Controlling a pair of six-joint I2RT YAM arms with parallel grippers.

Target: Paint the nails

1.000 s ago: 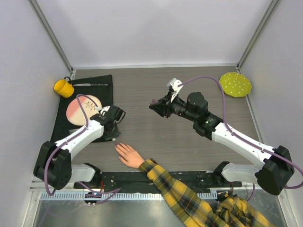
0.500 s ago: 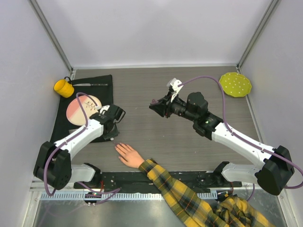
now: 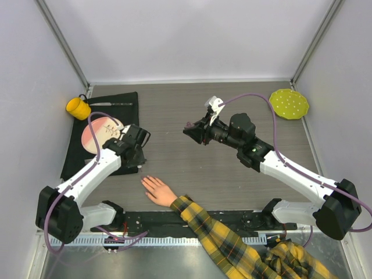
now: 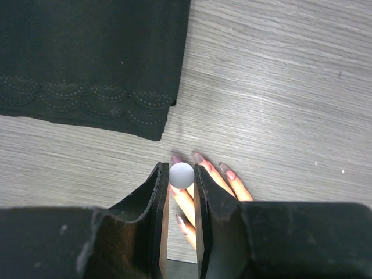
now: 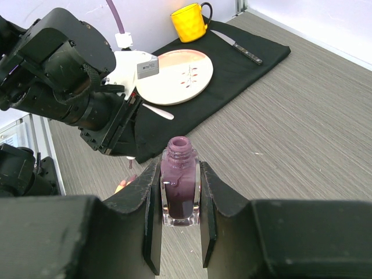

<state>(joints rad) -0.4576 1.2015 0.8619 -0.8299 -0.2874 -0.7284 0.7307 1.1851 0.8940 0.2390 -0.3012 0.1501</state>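
Left gripper [image 4: 181, 179]: clamped on the small pale round brush cap [image 4: 182, 174]. Its arm has moved slightly aside. It hangs over the nails [image 4: 199, 157] of the pale hand with the yellow-black plaid sleeve [image 3: 158, 190], at the table's near edge. The nails look already tinted, so painting is likely under way. Right gripper [image 5: 179, 170]: closed on the open purple glass polish bottle [image 5: 179, 192], unmoved.

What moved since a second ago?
The left arm swung its elbow out toward the left wall; the left gripper barely shifted above the nails, keeping hold of the brush cap. The right gripper, its polish bottle and the hand stayed put.
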